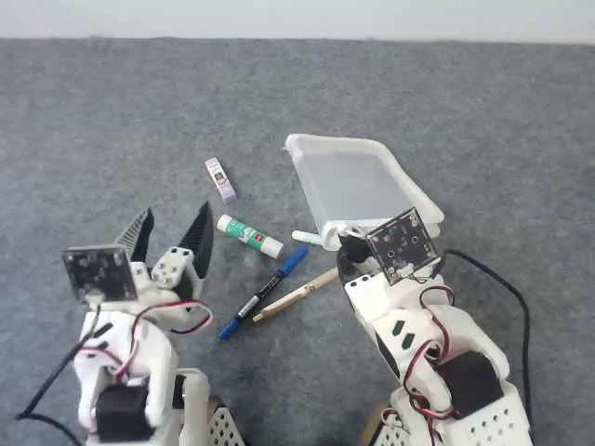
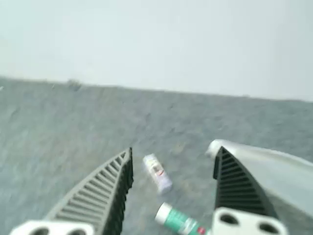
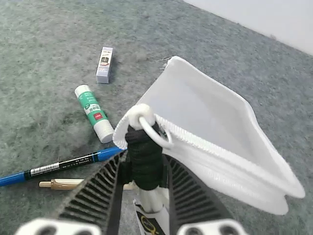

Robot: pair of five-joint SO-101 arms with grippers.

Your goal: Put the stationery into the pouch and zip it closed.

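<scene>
Right gripper [image 1: 346,243] is clamped on the black tab at the corner of the pouch [image 1: 358,181]; the pouch body runs away beyond it. That's a single-corner hold, so I'd expect the mouth to sag or the tab to slip if I pull hard.

A white pen [image 1: 307,238] lies right at that gripper, partly under it. Any drag of the pouch would likely sweep the pen along.

Left gripper [image 1: 177,212] is spread wide and holds nothing. Just ahead of it, toward the right gripper, is the glue stick [image 1: 249,236]. It's round and will probably roll off a skewed pinch.

The blue pen [image 1: 265,291] and tan pen [image 1: 296,295] lie just beside each other between the arms. Grabbing one may nudge the other.

In the left wrist view the pouch rim sits close by one finger of the left gripper. A swing that way could clip it.

Farther ahead, the small box [image 1: 220,178] sits apart from the rest.

Beyond it, and outboard of the left gripper, open grey counter [image 1: 446,102] runs to the wall. Room to work there.
</scene>
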